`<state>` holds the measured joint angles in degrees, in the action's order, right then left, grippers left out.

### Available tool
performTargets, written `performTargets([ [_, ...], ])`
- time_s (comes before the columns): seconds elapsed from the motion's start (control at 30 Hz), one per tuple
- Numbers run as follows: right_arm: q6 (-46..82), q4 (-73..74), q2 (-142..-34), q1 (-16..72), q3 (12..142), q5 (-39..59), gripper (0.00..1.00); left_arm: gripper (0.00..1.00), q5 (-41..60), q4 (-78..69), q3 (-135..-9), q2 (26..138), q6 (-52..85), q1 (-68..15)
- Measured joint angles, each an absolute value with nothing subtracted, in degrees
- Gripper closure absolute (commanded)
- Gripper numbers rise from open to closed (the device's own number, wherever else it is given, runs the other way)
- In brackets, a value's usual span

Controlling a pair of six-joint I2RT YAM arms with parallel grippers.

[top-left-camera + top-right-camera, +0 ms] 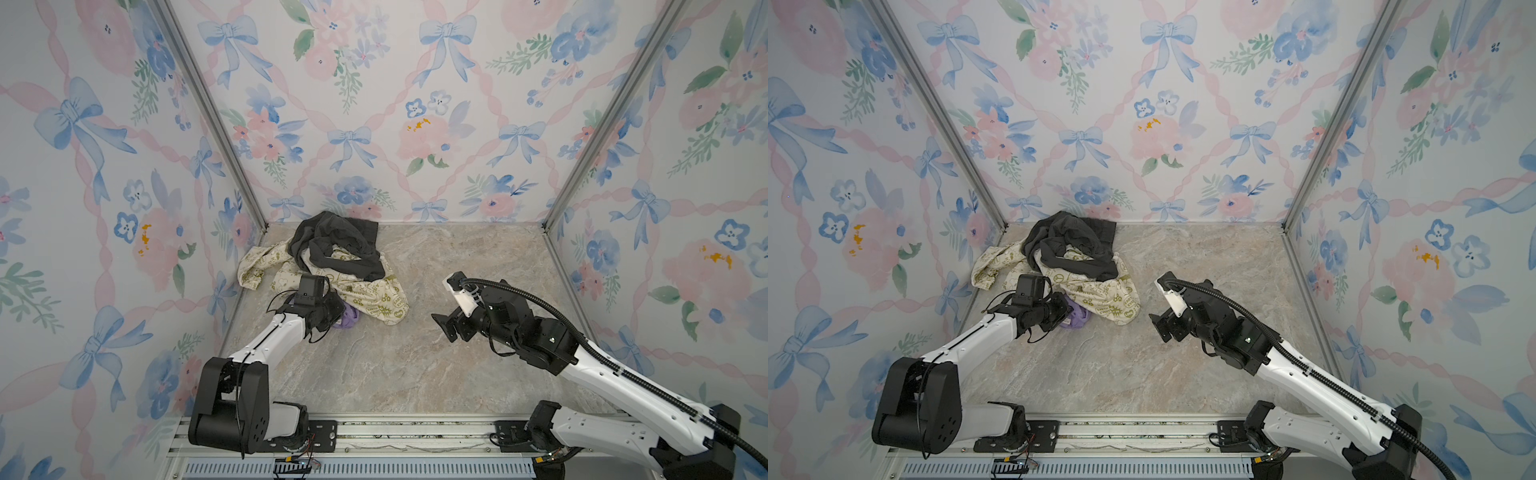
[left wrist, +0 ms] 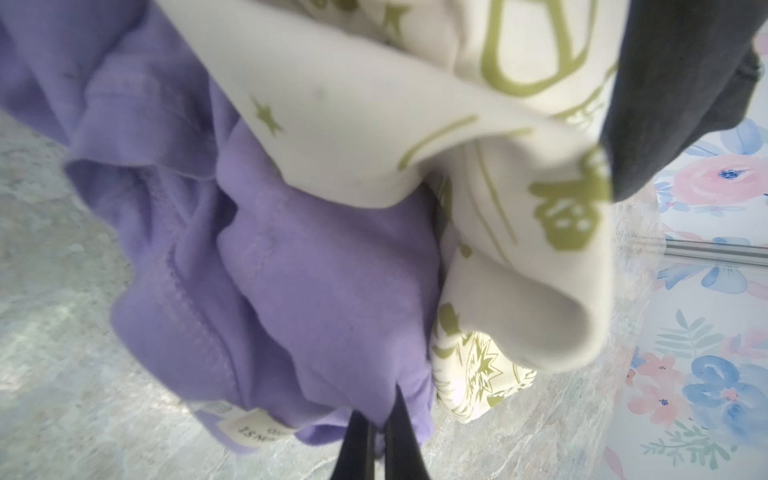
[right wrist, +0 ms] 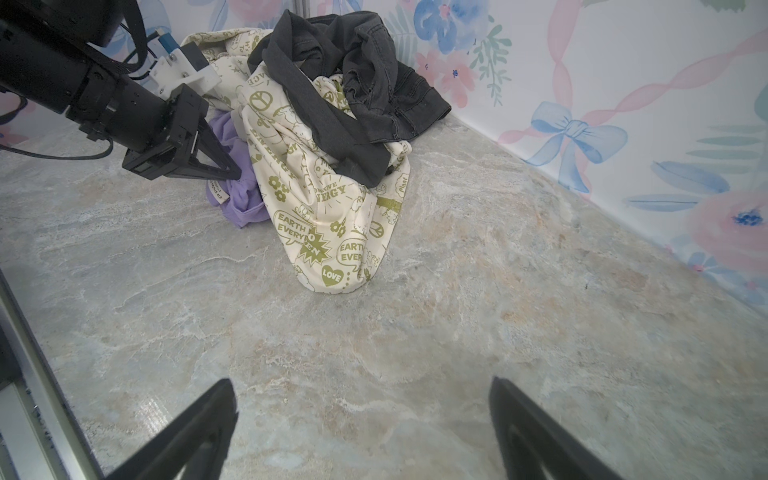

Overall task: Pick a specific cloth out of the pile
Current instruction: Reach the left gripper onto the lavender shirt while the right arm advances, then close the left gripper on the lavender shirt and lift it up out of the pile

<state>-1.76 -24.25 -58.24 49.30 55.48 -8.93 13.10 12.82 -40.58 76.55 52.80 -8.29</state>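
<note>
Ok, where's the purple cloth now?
The purple cloth is left of centre in both top views, tucked under the cream cloth, pinched by the left hand.

The cloth (image 2: 316,291) is soft matt fabric, the tabletop (image 3: 457,332) smooth, stone-look.

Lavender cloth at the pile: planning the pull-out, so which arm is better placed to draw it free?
Left. The left gripper is shut on the soft lavender-purple cloth beside the cream, olive-printed fabric; the right gripper hangs open over the marbled tabletop.
</note>
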Motion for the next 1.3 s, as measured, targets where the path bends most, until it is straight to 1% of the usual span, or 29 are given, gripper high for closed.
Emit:
performTargets([
  [0.2,-2.22,-24.27,-59.96,49.30,56.38,-9.69,0.03,1.00,12.62,12.95,-41.43,75.35,52.80,-8.29],
  [0.37,-3.09,-24.21,-60.47,49.30,57.32,-10.37,0.03,1.00,11.68,12.93,-44.73,72.51,52.84,-8.29],
  [0.8,-4.12,-23.29,-61.21,49.34,58.46,-12.56,0.03,1.00,5.80,13.96,-51.22,64.14,52.45,-8.29],
  [1.3,-3.90,-22.72,-62.19,49.34,59.46,-14.24,0.03,1.00,2.81,16.62,-68.10,63.57,41.89,-8.29],
])
